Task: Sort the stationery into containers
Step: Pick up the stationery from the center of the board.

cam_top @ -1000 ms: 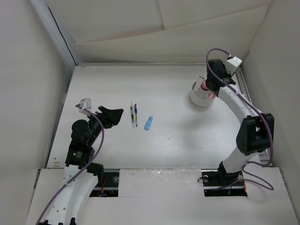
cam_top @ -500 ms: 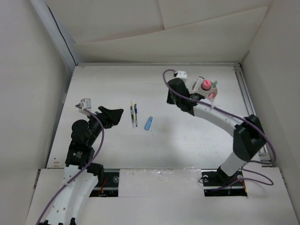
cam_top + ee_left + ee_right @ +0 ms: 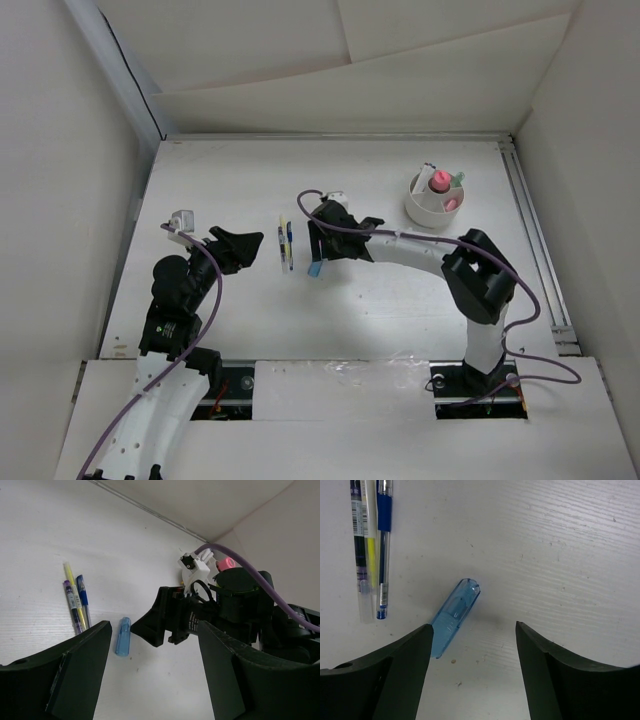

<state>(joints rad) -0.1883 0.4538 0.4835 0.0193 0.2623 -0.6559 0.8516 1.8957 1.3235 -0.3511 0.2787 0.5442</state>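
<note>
Swinging over from the divided white cup at upper right, the right arm is now reaching mid-frame. At left, the left end effector is idling, released and empty. Three pens are lying beside the blue marker on the tabletop, and the right end effector is hovering over the marker, spread and empty.

No word or number can be read anywhere. The leftmost pen on the desk carries a dark label with barcode-like white stripes; its print is too small to make out.
</note>
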